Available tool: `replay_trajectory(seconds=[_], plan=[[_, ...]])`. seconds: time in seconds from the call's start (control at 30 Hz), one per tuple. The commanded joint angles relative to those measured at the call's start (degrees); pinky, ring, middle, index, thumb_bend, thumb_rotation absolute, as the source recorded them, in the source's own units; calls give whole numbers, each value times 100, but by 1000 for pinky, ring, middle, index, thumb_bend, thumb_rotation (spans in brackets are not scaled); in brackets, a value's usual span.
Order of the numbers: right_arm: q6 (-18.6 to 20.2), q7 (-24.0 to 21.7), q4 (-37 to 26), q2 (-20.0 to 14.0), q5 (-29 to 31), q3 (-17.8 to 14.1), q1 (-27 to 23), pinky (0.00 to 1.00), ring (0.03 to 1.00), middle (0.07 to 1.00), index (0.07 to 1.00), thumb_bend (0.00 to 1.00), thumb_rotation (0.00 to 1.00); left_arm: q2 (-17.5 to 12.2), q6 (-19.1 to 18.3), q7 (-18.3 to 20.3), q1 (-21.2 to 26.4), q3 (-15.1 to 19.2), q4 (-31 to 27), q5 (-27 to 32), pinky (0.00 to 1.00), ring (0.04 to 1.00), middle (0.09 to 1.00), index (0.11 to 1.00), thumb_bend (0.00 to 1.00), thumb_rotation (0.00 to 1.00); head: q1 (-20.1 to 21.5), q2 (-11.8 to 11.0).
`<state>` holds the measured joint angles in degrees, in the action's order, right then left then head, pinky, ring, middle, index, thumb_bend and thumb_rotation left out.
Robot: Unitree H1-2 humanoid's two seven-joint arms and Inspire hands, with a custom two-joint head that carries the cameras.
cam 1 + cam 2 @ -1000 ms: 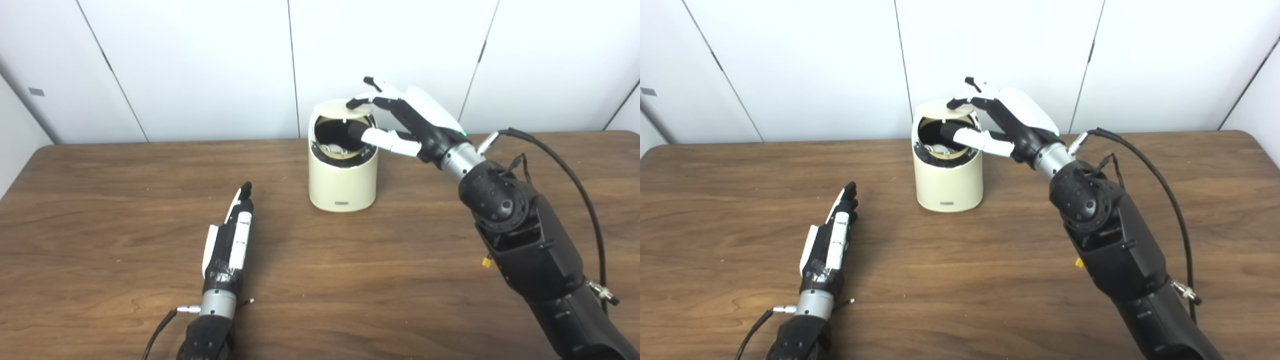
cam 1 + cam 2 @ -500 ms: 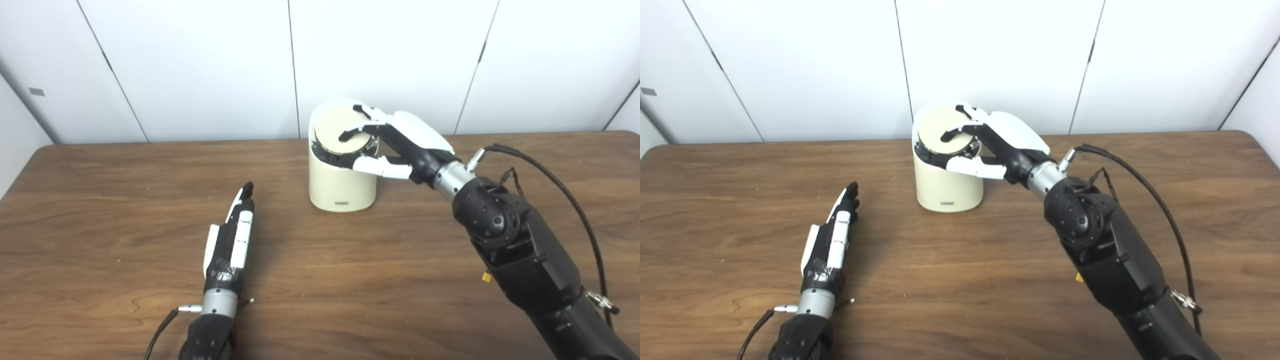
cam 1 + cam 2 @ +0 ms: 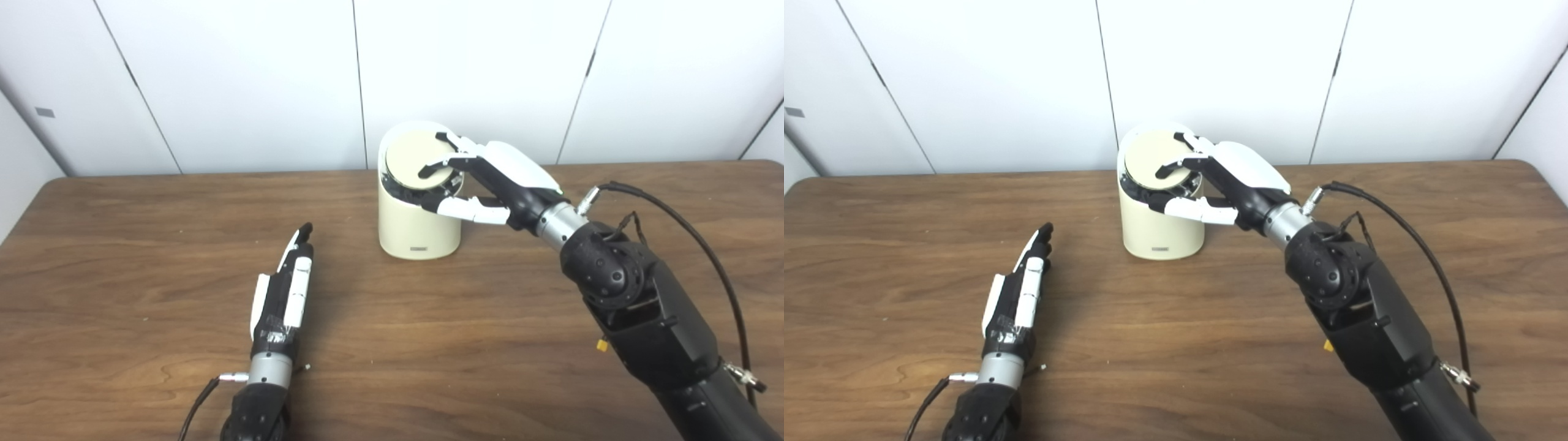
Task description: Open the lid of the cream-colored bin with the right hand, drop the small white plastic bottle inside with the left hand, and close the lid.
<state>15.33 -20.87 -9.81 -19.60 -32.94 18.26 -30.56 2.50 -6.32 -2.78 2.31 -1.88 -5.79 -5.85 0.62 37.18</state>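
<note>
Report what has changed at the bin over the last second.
The lid has come down: it was tipped up with the bin's mouth open, and now lies shut over the cream-colored bin. The right hand followed it down, fingers resting on top. The left hand stayed open above the table, holding nothing; the bin stayed put.

My right hand [image 3: 490, 180] rested fingertips on the bin's [image 3: 418, 226] closed lid [image 3: 418, 158] near the table's [image 3: 429, 343] far edge; my left hand [image 3: 285, 291] was held above the table, fingers straight.
</note>
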Motion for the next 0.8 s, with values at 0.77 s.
replay_trajectory(seconds=[0.77], plan=[[291, -535, -99, -150, -279, 131, -67, 1000, 1000, 1000, 782, 632, 1000, 66, 67, -16, 105, 43, -55, 77, 1000, 996, 993, 983, 613, 1000, -21, 39]])
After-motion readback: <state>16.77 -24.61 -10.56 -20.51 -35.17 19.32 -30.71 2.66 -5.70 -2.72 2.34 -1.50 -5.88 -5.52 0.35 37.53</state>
